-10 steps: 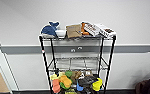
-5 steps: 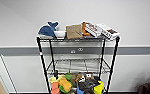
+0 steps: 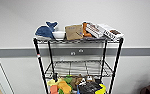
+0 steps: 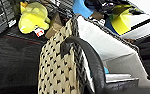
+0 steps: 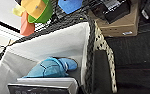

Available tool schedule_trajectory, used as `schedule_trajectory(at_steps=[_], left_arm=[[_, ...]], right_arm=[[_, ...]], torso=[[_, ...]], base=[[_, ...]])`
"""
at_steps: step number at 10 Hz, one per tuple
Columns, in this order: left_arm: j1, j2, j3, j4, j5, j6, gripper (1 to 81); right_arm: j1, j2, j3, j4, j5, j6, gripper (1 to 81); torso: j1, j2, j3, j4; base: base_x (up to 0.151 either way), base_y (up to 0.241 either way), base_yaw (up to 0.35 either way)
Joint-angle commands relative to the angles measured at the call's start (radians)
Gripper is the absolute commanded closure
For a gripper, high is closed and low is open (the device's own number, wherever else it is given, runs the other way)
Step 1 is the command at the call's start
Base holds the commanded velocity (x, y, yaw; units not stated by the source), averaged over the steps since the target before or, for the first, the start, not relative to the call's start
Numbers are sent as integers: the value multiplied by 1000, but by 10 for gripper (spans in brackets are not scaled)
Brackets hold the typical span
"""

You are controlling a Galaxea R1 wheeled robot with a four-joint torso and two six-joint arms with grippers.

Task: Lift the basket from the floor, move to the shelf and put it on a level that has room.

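So I'm moving toward the tall black wire rack (image 3: 77,65), and what matters is height: the bare second-from-top wire tier (image 3: 78,68) sits well above where the cream-white woven basket with the dark braided rim (image 4: 66,67) hangs, down by the lower toy tiers. The left wrist cam sees its woven side and dark handle (image 4: 87,60); the right one looks inside, at a blue cloth thing (image 5: 52,67). Both grippers seem to be holding the basket; can't tell either one's opening from these.
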Motion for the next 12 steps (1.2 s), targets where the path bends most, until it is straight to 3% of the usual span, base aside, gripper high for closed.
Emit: schedule_trajectory(at_steps=[1, 8, 12], left_arm=[[-120, -26, 21, 12, 7, 1, 811], [-120, -26, 24, 12, 7, 1, 811], [-120, -26, 23, 12, 7, 1, 811]], right_arm=[[124, -22, 21, 2, -10, -6, 811], [123, -22, 20, 4, -8, -6, 811], [123, -25, 23, 4, -8, -6, 811]], torso=[[0, 0, 0, 0], [0, 0, 0, 0], [1, 1, 0, 0]], base=[[125, 0, 0], [120, 0, 0], [20, 0, 0]])
